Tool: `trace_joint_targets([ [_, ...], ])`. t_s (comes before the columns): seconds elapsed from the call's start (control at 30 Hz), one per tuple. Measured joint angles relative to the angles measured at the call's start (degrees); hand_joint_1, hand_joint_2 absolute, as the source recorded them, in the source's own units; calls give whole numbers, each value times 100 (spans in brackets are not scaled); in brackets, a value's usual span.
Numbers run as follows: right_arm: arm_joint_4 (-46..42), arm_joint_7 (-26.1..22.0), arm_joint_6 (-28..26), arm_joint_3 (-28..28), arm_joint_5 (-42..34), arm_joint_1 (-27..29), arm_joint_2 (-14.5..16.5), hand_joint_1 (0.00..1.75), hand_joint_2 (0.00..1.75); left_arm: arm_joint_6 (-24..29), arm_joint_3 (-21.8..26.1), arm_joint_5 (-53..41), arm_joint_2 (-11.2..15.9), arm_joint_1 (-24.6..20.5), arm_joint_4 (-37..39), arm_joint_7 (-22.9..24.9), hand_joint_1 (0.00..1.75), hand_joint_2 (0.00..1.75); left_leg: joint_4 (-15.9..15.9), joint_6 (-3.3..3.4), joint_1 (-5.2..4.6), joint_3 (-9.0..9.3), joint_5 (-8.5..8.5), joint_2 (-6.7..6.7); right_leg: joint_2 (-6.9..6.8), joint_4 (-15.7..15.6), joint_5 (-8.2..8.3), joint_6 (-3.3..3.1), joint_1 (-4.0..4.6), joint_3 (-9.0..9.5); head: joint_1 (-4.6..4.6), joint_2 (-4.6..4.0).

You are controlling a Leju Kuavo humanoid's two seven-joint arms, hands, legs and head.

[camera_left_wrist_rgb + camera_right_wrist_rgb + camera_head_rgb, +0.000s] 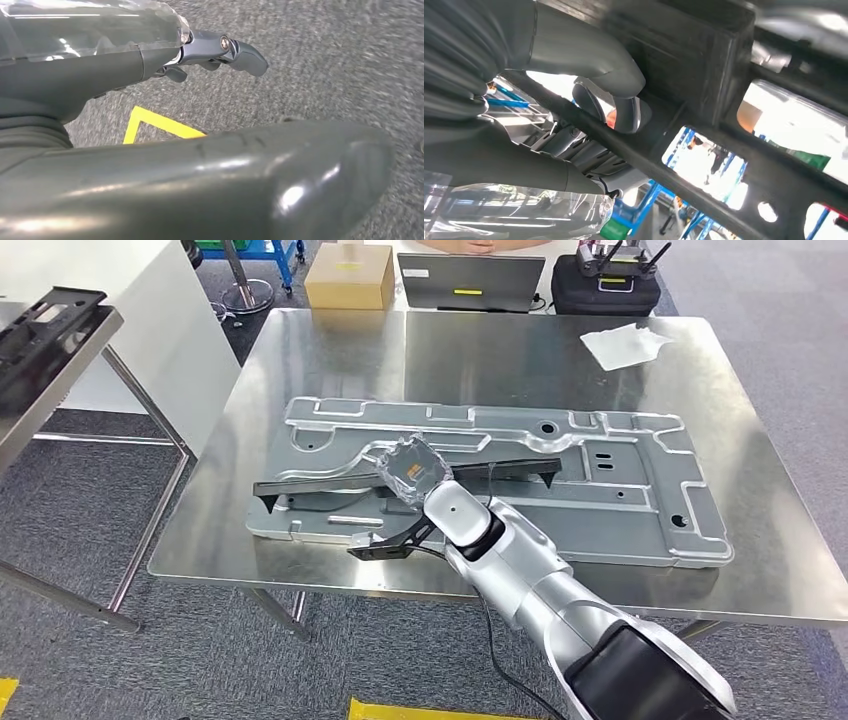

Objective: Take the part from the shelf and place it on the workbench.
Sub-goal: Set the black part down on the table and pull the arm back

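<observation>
The part is a long black plastic frame (505,470) held above a large grey metal plate (620,490) on the steel workbench (500,350). My right hand (412,470), wrapped in clear plastic, grips the frame near its middle. In the right wrist view the thumb (624,95) presses on the black frame (704,65) and the fingers curl around one of its bars. A black camera mount on my right wrist reaches toward the bench's near edge. My left hand (200,175) hangs over the carpet, fingers (235,50) stretched out and holding nothing.
A steel shelf (55,370) at the left carries another black part (40,320). At the bench's far side are a cardboard box (350,275), a laptop (470,280), a black case (605,285) and a white cloth (625,345). Yellow tape (160,125) marks the floor.
</observation>
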Motion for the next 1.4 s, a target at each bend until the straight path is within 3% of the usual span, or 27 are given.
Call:
trace_joint_targets([
  [0.07, 78, -1, -1, 36, -1, -3, 52, 175, 175, 30, 34, 35, 1, -1, 0, 9, 0, 0, -764, 11, 7, 334, 350, 1, 18, 35, -33, 44, 10, 7, 1, 0],
  [0.1, 109, 1, -1, 46, -1, -6, 70, 175, 175, 47, 53, 53, 1, -8, 0, 14, 0, 0, -1010, 36, 1, 448, 423, -4, 26, 48, -41, 72, 21, 2, 1, 0],
  [0.2, 185, 59, 2, 59, 1, -18, 93, 175, 175, 108, 119, 119, -1, -7, 0, 27, 0, 0, -1153, 141, -19, 516, 430, -12, 43, 44, -34, 157, 38, -6, 2, 0],
  [0.27, 229, 103, -1, 60, 1, -47, 92, 175, 175, 126, 147, 138, -2, 4, 0, 28, 0, 0, -1182, 213, -5, 534, 449, 14, 38, 153, -127, 215, 28, -46, 2, 0],
  [0.3, 248, 109, -2, 60, 0, -61, 90, 175, 175, 128, 156, 140, -2, 4, 0, 27, 0, 0, -1197, 248, 3, 541, 458, 37, 34, 355, -260, 240, 25, -136, 2, 0],
  [0.37, 285, 115, -7, 60, 0, -71, 88, 175, 175, 138, 172, 147, -1, 0, 0, 26, 0, 0, -1202, 289, -4, 543, 459, 77, 21, 1064, -626, 271, 16, -462, 2, 0],
  [0.43, 328, 178, -16, 53, 1, -65, 84, 175, 175, 163, 195, 176, -1, -7, 0, 18, 0, 0, -1200, 297, -9, 542, 457, 97, 10, 1630, -798, 286, 7, -727, 2, 0],
  [0.47, 349, 237, -20, 32, 1, -68, 81, 175, 175, 178, 211, 197, -1, -10, 0, 13, 0, 0, -1198, 296, -9, 543, 457, 96, 4, 1632, -731, 286, -1, -723, 2, 0],
  [0.5, 365, 311, -22, -7, 0, -83, 78, 175, 175, 194, 231, 222, -1, -12, 0, 8, 0, 0, -1194, 295, -9, 545, 456, 91, -1, 1409, -572, 278, -9, -610, 2, 0],
  [0.57, 386, 450, -14, -153, -1, -159, 61, 175, 175, 229, 264, 266, -5, -10, 0, 5, 0, 0, -1175, 276, -17, 538, 450, 66, -3, 644, -220, 243, -17, -225, 2, 0],
  [0.6, 393, 507, -3, -247, -1, -217, 45, 175, 175, 253, 280, 289, -9, -9, 0, 6, 0, 0, -1164, 252, -28, 524, 450, 49, -2, 337, -123, 224, -10, -82, 2, 0],
  [0.63, 397, 559, 14, -352, -1, -271, 21, 175, 175, 280, 295, 309, -13, -7, 0, 8, 0, 0, -1157, 220, -37, 508, 454, 34, -1, 158, -87, 207, 3, -9, 1, 0],
  [0.77, 405, 703, 71, -786, -1, -374, -121, 175, 175, 377, 380, 416, -16, 7, 0, 12, 0, 0, -1113, 87, -18, 463, 417, 16, -8, 29, -55, 96, 2, 18, 1, 0],
  [0.83, 411, 727, 70, -951, 1, -399, -191, 175, 175, 402, 418, 445, -17, 12, 0, 10, 0, 0, -668, 48, -8, 271, 149, 19, -13, -12, -32, 38, -16, 43, 0, 0],
  [0.9, 431, 733, 67, -1071, 1, -411, -271, 175, 175, 412, 439, 464, -19, 14, 0, 9, 0, 0, 77, 22, -7, -70, -169, 18, -12, -15, -37, 11, -5, 49, 0, 0],
  [0.93, 441, 735, 58, -1131, 1, -410, -310, 175, 175, 414, 446, 473, -20, 15, 0, 10, 0, 0, 327, 16, -7, -196, -225, 18, -11, -13, -43, 6, 0, 55, 0, 0],
  [0.97, 449, 737, 49, -1190, 1, -409, -344, 175, 175, 415, 452, 481, -21, 16, 0, 10, 0, 0, 383, 16, -7, -237, -175, 18, -11, -11, -52, 7, 4, 65, 0, 0],
  [1.0, 454, 735, 39, -1250, 1, -411, -373, 175, 175, 415, 455, 487, -22, 17, 0, 11, 0, 0, 211, 24, -7, -169, -19, 18, -12, -8, -66, 14, 6, 83, 0, 0],
  [1.07, 455, 734, 26, -1349, 1, -417, -414, 175, 175, 415, 458, 492, -22, 18, 0, 11, 0, 0, -527, 60, -10, 170, 386, 15, -24, -2, -108, 45, 10, 123, 0, 0],
  [1.1, 456, 736, 21, -1397, 1, -421, -440, 175, 175, 415, 461, 493, -22, 19, 0, 11, 0, 0, -864, 82, -23, 327, 505, 11, -32, 8, -125, 66, 19, 125, 1, 0],
  [1.17, 461, 739, 9, -1491, 1, -422, -495, 175, 175, 416, 468, 492, -22, 25, 0, 15, 0, 0, -1143, 134, -52, 449, 527, 5, -49, 15, -132, 116, 33, 102, 1, 0],
  [1.27, 464, 720, -9, -1613, 1, -403, -585, 175, 175, 425, 477, 491, -24, 43, 0, 10, 0, 0, -1214, 223, -45, 465, 521, 8, -54, 59, -187, 199, 28, 77, 1, 0],
  [1.33, 467, 705, -15, -1674, 1, -389, -656, 87, 175, 429, 478, 491, -25, 38, 0, -8, 0, 0, -1254, 287, -25, 494, 529, 13, -44, 458, -424, 251, 19, -105, 1, 0],
  [1.4, 477, 694, -20, -1716, 1, -356, -721, 0, 175, 437, 478, 481, -25, 29, 0, -17, 0, 0, -1254, 322, -30, 506, 519, 14, -36, 1199, -734, 280, 14, -484, 0, 0],
])
